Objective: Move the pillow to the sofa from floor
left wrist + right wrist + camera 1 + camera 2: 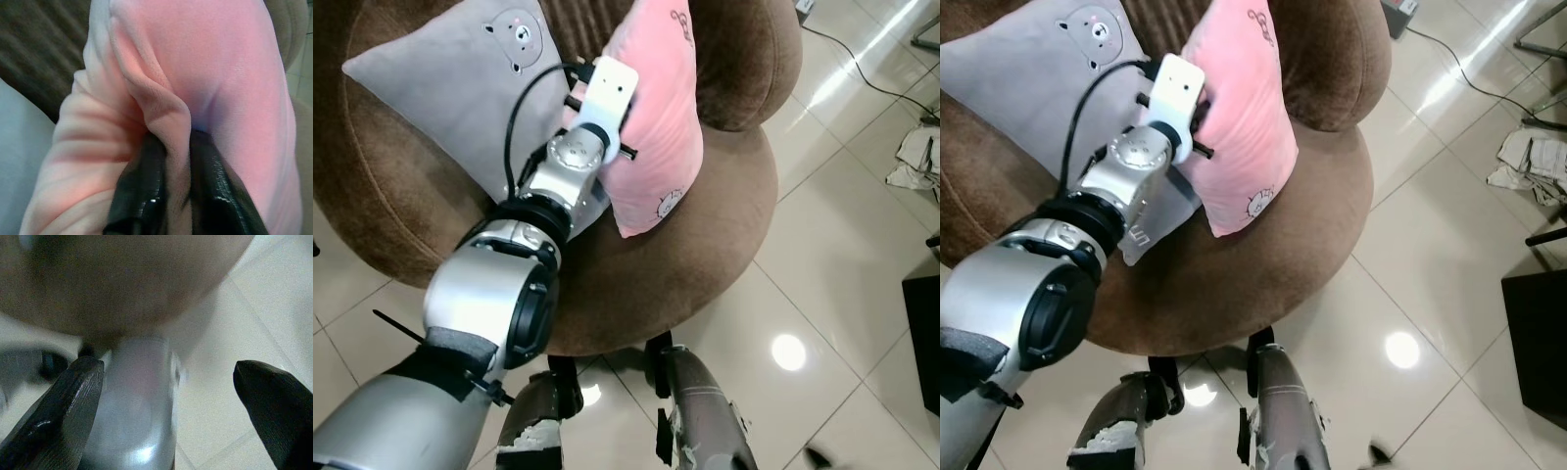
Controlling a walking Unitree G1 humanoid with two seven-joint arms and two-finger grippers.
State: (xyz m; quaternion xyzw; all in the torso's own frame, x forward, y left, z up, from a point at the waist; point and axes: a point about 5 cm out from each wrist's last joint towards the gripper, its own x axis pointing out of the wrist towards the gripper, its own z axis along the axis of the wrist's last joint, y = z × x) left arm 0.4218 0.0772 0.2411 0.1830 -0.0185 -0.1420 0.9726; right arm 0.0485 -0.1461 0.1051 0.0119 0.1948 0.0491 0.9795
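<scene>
A pink pillow [656,117] stands on edge on the round brown sofa [724,225], leaning beside a grey bear-print pillow [460,78]. My left arm reaches up over the seat and my left gripper [177,147] is shut on a fold of the pink pillow [195,73]; its fingers [142,196] pinch the plush between them. My right gripper [168,382] hangs low by the sofa's base with its two black fingers [63,411] spread wide and nothing between them.
Glossy tiled floor [842,294] lies to the right of the sofa, with a black cable [862,69] across it, crumpled cloth [915,162] at the far right and a dark furniture edge [925,333]. My legs [700,411] stand against the sofa's front.
</scene>
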